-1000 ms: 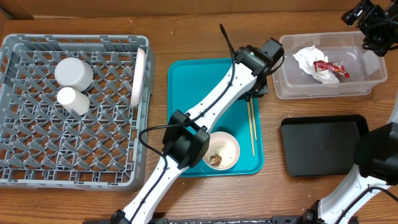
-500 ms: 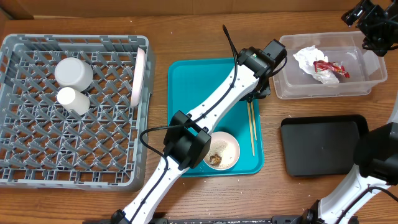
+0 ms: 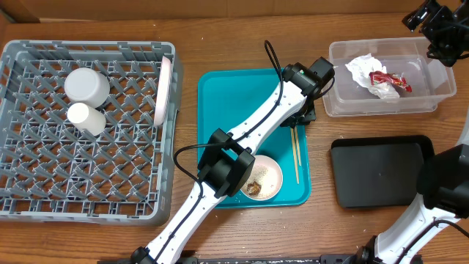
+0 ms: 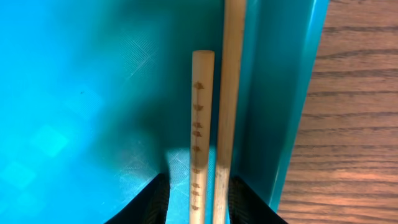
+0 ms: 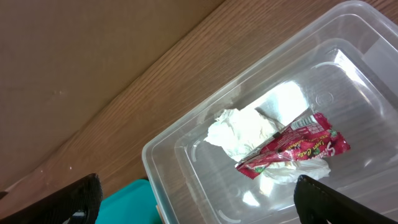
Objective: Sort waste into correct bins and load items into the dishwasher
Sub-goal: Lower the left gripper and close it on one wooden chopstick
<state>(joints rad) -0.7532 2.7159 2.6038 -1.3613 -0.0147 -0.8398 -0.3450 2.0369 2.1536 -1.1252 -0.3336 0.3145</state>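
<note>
Two thin wooden chopsticks (image 4: 203, 124) lie side by side along the right inner edge of the teal serving tray (image 3: 227, 110). My left gripper (image 4: 200, 182) is low over their far end, open, one black finger on each side of the pair; the left finger (image 4: 158, 193) stands apart from the wood. Overhead, the chopsticks (image 3: 296, 154) run toward the front from under the left gripper (image 3: 299, 123). A white bowl (image 3: 267, 172) with brown scraps (image 3: 253, 188) sits at the tray's front. My right gripper (image 5: 199, 205) hangs wide open above the clear tub (image 5: 186, 162), which holds a crumpled napkin (image 5: 239, 127) and a red wrapper (image 5: 292, 149).
The grey dish rack (image 3: 88, 45) at the left holds a white cup (image 3: 87, 86), a smaller white vessel (image 3: 86, 118) and a plate (image 3: 161, 92) standing on edge. A black tray (image 3: 381, 172) lies in front of the clear tub (image 3: 381, 110). My right gripper (image 3: 437, 29) is at the far right corner.
My left gripper has shifted down and slightly toward the front over the chopsticks, and its jaws have narrowed a little. The right arm has not moved.
</note>
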